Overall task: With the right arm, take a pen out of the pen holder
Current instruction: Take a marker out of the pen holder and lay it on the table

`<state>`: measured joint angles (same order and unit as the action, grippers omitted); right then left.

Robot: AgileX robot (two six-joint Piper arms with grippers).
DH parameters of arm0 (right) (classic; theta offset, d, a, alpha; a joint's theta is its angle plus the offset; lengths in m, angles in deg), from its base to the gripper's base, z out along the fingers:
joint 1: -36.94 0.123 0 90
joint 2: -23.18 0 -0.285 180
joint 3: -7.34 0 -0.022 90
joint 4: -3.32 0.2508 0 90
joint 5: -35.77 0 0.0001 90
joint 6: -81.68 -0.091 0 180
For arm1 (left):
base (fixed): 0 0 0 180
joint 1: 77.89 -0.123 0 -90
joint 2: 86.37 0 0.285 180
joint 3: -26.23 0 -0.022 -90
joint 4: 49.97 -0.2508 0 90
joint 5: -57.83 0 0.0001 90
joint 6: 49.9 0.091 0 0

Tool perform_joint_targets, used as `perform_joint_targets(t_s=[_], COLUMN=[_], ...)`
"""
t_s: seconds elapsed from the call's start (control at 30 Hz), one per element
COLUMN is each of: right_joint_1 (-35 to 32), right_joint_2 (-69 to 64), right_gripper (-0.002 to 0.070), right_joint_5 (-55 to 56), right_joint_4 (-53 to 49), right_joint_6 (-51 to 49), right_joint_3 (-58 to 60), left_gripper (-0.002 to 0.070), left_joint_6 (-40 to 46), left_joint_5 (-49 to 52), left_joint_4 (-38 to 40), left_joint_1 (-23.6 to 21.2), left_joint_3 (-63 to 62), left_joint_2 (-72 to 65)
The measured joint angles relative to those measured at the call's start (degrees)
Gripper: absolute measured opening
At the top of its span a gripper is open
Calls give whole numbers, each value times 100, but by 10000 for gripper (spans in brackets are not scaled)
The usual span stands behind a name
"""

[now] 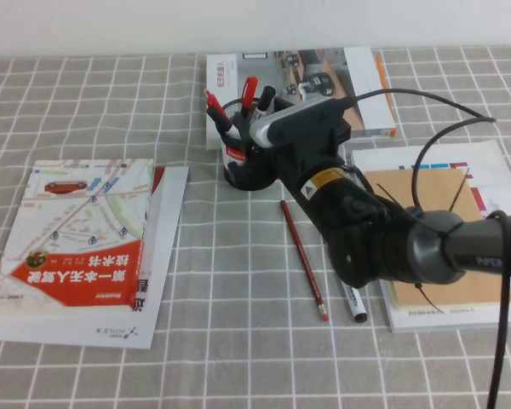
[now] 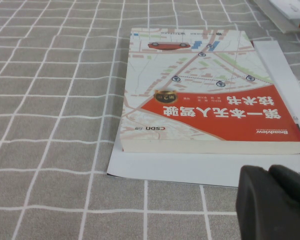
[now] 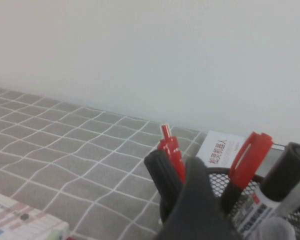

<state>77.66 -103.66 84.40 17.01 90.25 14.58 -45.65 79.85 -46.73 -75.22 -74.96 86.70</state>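
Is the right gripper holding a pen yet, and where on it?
Cannot tell: the right gripper is at the pen holder among the pens, its grip hidden. The left gripper, shut beside the book, holds nothing.

Matt checked tablecloth (image 1: pixel 85 102), glossy paper book cover (image 1: pixel 77 247), black metal-mesh pen holder (image 3: pixel 217 184), shiny red plastic pen cap (image 3: pixel 250 157).

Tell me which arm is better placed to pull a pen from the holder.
Right. The right gripper is at the pen holder, among its pens; the left gripper sits beside the book, far from it.
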Motion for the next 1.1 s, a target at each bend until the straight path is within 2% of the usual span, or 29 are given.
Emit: perform_joint_targets(t_s=[1.1], right_joint_1=[-164], right_joint_2=[-619], right_gripper=[386], right_joint_5=[-500], right_joint_4=[3], right_joint_6=[0], right_joint_3=[-743], left_gripper=[-3], left_joint_6=[0], left_joint_5=[0], left_joint_4=[0], left_joint_1=[0], left_joint_3=[0], left_joint_2=[0])
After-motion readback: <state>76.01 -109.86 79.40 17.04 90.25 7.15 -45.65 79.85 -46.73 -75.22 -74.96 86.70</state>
